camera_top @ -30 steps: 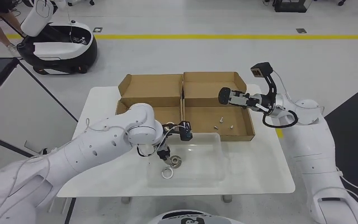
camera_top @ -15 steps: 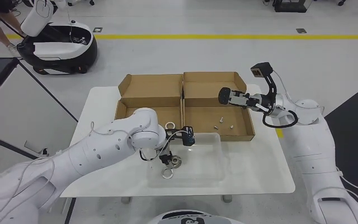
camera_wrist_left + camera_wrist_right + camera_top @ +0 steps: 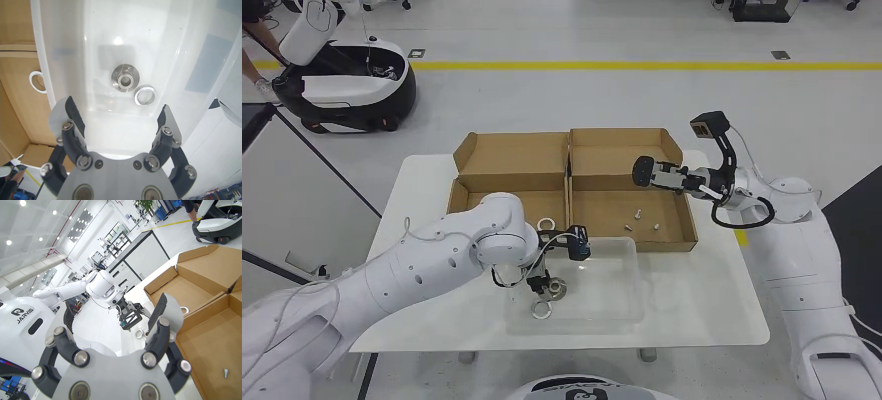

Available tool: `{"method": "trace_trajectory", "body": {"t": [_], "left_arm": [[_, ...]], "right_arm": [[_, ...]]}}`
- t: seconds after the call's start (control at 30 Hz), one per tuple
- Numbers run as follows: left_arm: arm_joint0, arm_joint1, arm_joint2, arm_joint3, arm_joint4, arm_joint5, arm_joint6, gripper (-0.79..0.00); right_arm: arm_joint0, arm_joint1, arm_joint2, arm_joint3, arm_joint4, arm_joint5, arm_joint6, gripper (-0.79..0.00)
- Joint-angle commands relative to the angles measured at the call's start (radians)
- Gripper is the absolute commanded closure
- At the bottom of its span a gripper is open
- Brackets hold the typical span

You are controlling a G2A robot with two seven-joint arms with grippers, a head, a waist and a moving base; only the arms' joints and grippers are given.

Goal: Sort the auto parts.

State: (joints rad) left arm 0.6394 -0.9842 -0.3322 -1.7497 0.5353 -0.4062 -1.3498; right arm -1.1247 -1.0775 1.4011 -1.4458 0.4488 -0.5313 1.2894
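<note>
While the left gripper [image 3: 116,103] hangs over the clear bin [image 3: 151,37], fingers wide and empty, we note a flanged hub [image 3: 125,80] just beside a ring collar [image 3: 145,94] on the bin floor. Right gripper [image 3: 641,171], also wide, hovers over the right cardboard box [image 3: 602,215].
</note>
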Motion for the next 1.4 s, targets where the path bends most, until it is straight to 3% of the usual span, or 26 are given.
{"method": "trace_trajectory", "body": {"t": [0.0, 0.23, 0.43, 0.77, 1.03, 1.17, 1.27, 1.37], "left_arm": [[0.008, -0.002, 0.013, -0.004, 0.024, -0.024, -0.002, -0.785], [-0.046, -0.035, 0.093, -0.001, 0.058, -0.041, -0.023, -0.785], [-0.099, -0.069, 0.161, 0.072, 0.012, -0.040, -0.024, -0.785], [-0.078, -0.129, 0.162, 0.134, 0.020, -0.036, -0.029, -0.785], [-0.062, -0.158, 0.162, 0.147, 0.060, -0.035, -0.029, -0.785], [-0.052, -0.165, 0.162, 0.143, 0.100, -0.029, -0.035, -0.717], [-0.045, -0.168, 0.162, 0.138, 0.113, -0.019, -0.045, -0.585], [-0.038, -0.168, 0.162, 0.137, 0.117, -0.017, -0.047, -0.529]], "right_arm": [[0.000, 0.000, 0.000, 0.000, 0.000, 0.000, 0.000, -0.785], [0.000, 0.000, 0.000, 0.000, 0.000, 0.000, 0.000, -0.785], [0.000, 0.000, 0.000, 0.000, 0.000, 0.000, 0.000, -0.785], [0.000, 0.000, 0.000, 0.000, 0.000, 0.000, 0.000, -0.785], [0.000, 0.000, 0.000, 0.000, 0.000, 0.000, 0.000, -0.785], [0.000, 0.000, 0.000, 0.000, 0.000, 0.000, 0.000, -0.785], [0.000, 0.000, 0.000, 0.000, 0.000, 0.000, 0.000, -0.785], [0.000, 0.000, 0.000, 0.000, 0.000, 0.000, 0.000, -0.785]]}}
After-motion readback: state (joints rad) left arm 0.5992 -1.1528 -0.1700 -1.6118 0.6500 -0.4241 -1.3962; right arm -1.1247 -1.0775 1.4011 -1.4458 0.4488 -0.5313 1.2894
